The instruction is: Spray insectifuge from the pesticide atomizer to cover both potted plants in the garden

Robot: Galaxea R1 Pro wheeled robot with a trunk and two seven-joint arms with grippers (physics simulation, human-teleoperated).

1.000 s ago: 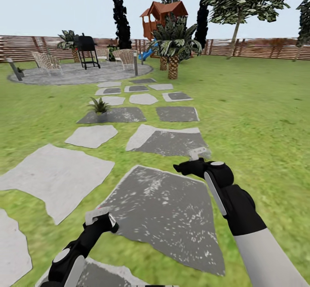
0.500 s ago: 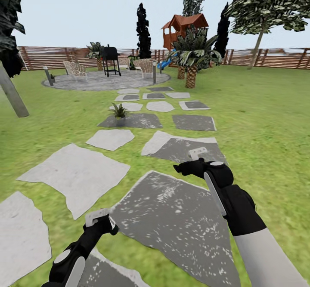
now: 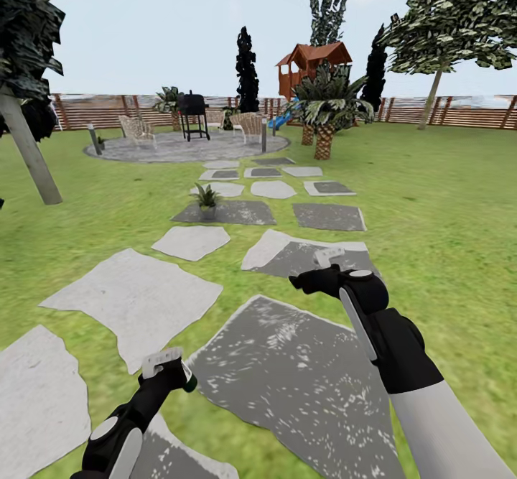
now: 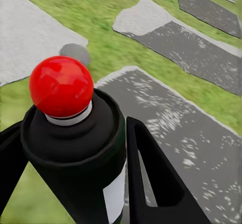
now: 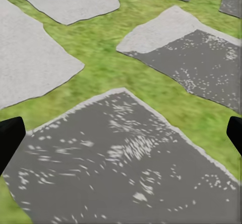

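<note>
The pesticide atomizer, a dark bottle with a red ball tip and a white label, stands upright between the fingers of my left gripper, which is shut on it low at the left of the head view. A bit of the pesticide atomizer shows beside the fingers. My right gripper hangs open over the dark paving, its fingertips wide apart with nothing between them. One potted plant, a small green rosette in a grey pot, sits on a dark stone several slabs ahead.
Stepping stones lead over the lawn to a round paved patio with chairs, a black grill and a grey bollard lamp. A tree trunk stands at the left, a palm and playhouse ahead, with a slatted fence behind.
The whole view has shifted right and down, so the camera has turned left; a tree trunk has come into sight at the left. Both arms hold the same pose.
</note>
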